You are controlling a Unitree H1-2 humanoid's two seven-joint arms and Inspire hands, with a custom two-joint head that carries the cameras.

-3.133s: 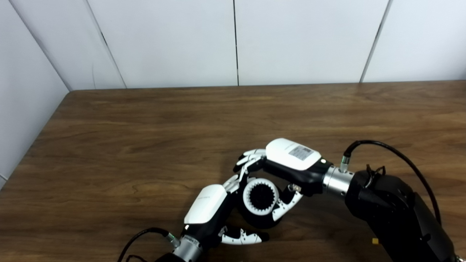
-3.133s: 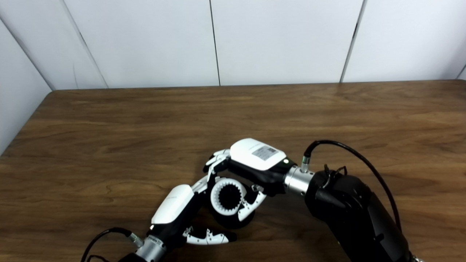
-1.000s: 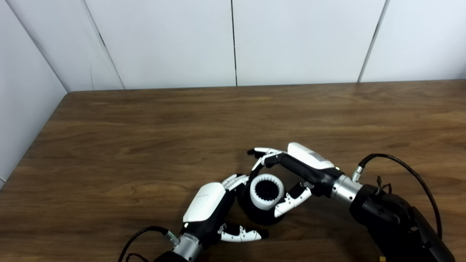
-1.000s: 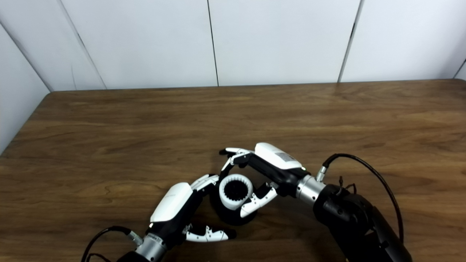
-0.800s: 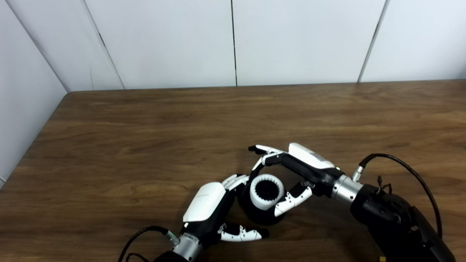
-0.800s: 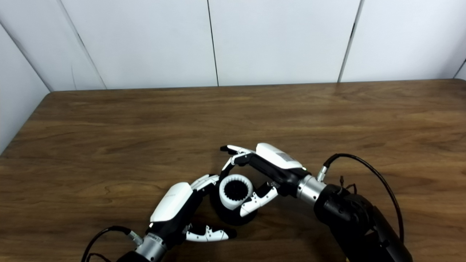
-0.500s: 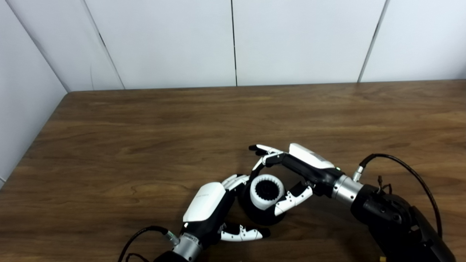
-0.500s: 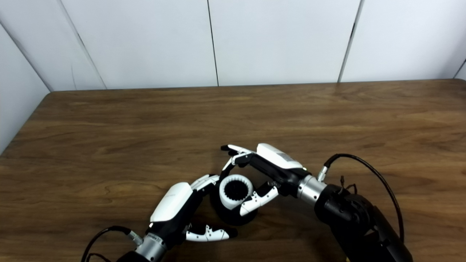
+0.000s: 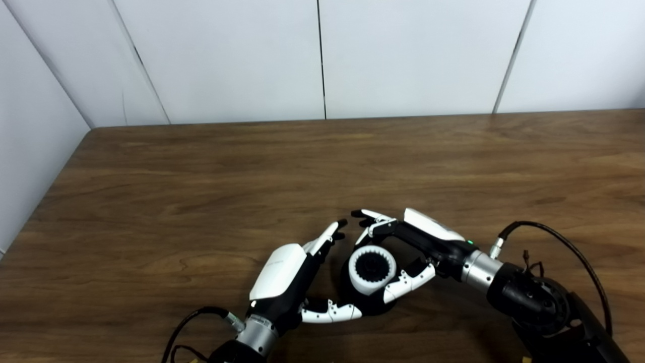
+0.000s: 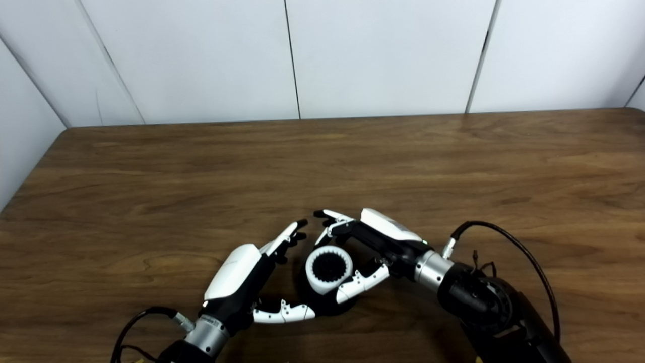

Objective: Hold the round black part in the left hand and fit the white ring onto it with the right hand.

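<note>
The round black part stands on the table with the white toothed ring seated on top of it. My left hand lies just left of it, open; its fingers stretch up past the part without touching, and its thumb lies along the part's front base. My right hand comes in from the right, open. Its fingers arch behind the ring, and its thumb rests close by the ring's right side.
The brown wooden table runs back to white wall panels, with its left edge near a side wall. The black right forearm and its cable fill the lower right corner. A cable loops from the left wrist at the bottom edge.
My left hand's fingers have moved away from the black part. The part with the ring and my right hand have sunk slightly toward the table. The view has shifted a little.
</note>
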